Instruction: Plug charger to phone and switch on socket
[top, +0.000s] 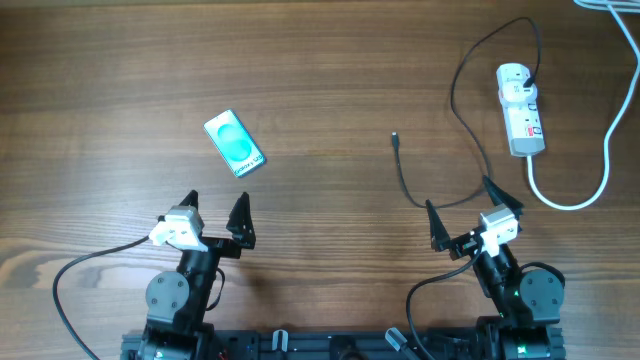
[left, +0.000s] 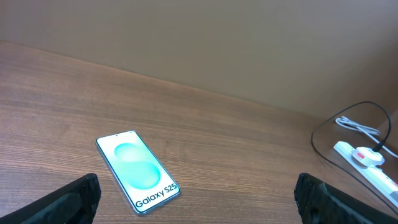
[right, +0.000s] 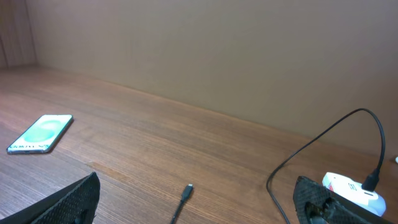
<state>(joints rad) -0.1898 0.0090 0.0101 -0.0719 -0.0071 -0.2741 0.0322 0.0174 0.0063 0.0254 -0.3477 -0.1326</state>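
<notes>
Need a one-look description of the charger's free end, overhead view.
Start at the white power strip on the wooden table's right side. A thin black cable loops from it toward the table's middle, ending in a small dark connector tip. Unlike the thick white cord nearby, it is thin, black and loose-ended.

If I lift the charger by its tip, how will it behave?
Likely floppy: the charger lies in loose curves, so it should sag and trail. The connector tip looks small, so it may twist in a grip. Its far end seems plugged into the socket, limiting slack.
</notes>
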